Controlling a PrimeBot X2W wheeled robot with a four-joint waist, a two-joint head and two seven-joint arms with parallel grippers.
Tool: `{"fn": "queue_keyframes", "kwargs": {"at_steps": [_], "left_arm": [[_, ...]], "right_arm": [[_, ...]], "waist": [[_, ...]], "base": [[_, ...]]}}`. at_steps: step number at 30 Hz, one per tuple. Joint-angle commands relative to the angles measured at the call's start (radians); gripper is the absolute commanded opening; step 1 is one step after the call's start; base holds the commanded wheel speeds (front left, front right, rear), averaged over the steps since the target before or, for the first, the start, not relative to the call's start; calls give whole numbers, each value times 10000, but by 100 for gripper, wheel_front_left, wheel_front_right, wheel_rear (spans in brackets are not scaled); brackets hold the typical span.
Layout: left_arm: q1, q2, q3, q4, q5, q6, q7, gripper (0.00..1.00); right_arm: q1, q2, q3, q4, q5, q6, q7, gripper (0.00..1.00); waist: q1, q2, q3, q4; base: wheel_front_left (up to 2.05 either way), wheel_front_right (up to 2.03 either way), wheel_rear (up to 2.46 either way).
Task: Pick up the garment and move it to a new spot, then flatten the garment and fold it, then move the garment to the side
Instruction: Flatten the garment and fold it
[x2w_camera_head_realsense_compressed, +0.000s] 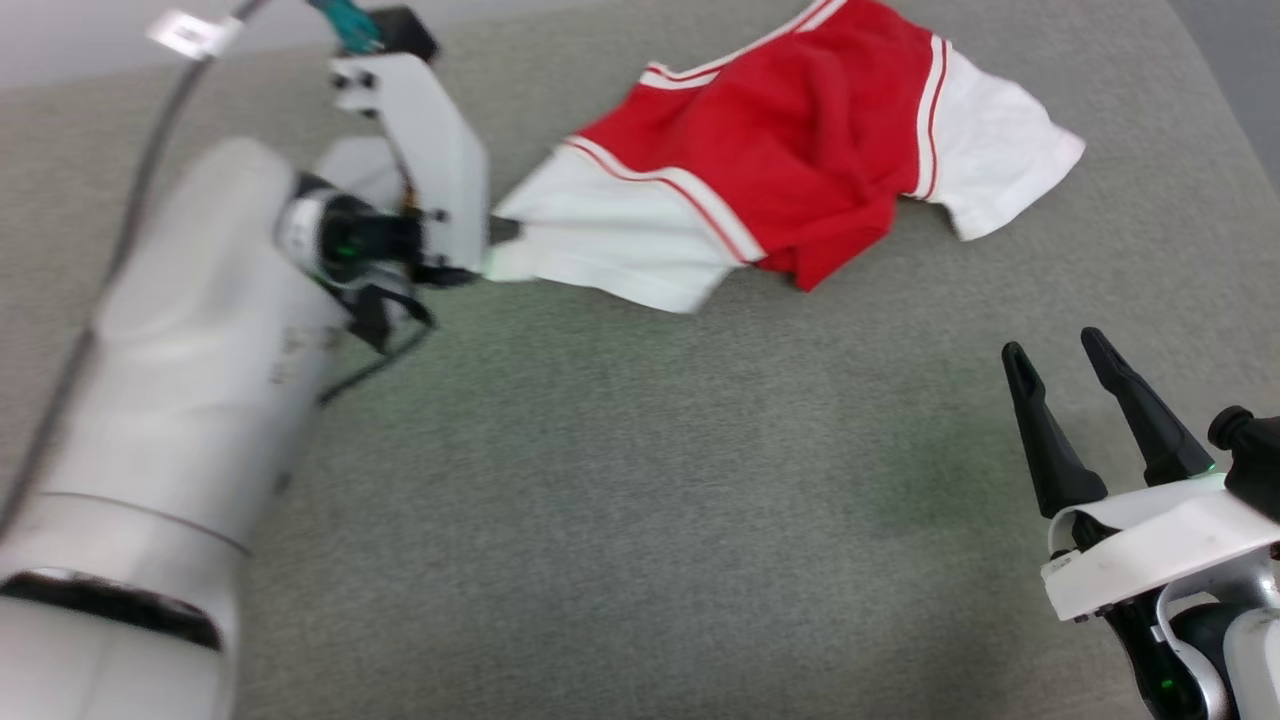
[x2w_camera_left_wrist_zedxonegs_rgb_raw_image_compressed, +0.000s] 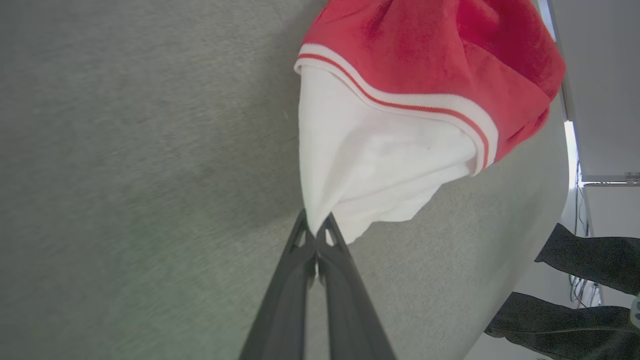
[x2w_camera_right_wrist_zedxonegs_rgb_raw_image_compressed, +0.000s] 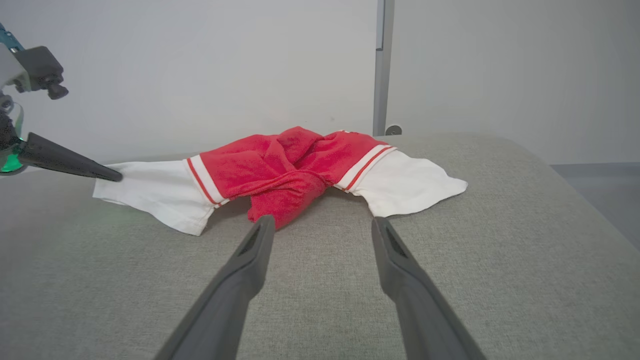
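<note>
Right now the left gripper (x2w_camera_head_realsense_compressed: 503, 233), at about ten o'clock in the head view, has its two dark fingers pressed together on the outer hem of one white sleeve of the garment (x2w_camera_head_realsense_compressed: 800, 130), a red soft-fabric T-shirt with white short sleeves and striped bands at the shoulders. The shirt lies crumpled at roughly one o'clock on the grey, cloth-covered table (x2w_camera_head_realsense_compressed: 600, 500), its red body bunched and twisted between the two sleeves. Gripping at a sleeve edge looks deliberate: the edge is thin, lies free of the heap, and gives a corner from which the whole shirt can be lifted or dragged toward a fresh spot. In the left wrist view the white cloth fans out from the pinch in taut folds, so the hold seems firm. The right gripper (x2w_camera_head_realsense_compressed: 1055, 345) hovers at four o'clock, well apart from the shirt, fingers spread wide and holding nothing, probably parked clear until flattening calls for it.
</note>
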Motion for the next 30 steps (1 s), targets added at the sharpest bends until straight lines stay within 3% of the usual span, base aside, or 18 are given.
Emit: {"fn": "queue_keyframes", "kwargs": {"at_steps": [1,13,20,30], "left_arm": [[-106,306,-4,-126,142,-1,118,0],[688,2505,135,-1618,265,796,1217,0],[1633,3172,-177,-2306,883,1121,704,0],[1725,3292,-397,-2039,1582,1373,-534,0]], "right_arm": [[202,-34,-80,-116,-71,-10,99,100],[591,-196,-485,-910,-228,-10,886,100],[484,-313,-537,-1262,-236,-10,1225,100],[429,-394,-620,-1430,-253,-10,1471,100]], "waist": [[0,0,-377,498],[0,0,-502,1073],[0,0,-281,1156],[0,0,-57,1081]], "base": [[0,0,0],[0,0,0],[0,0,0],[0,0,0]]}}
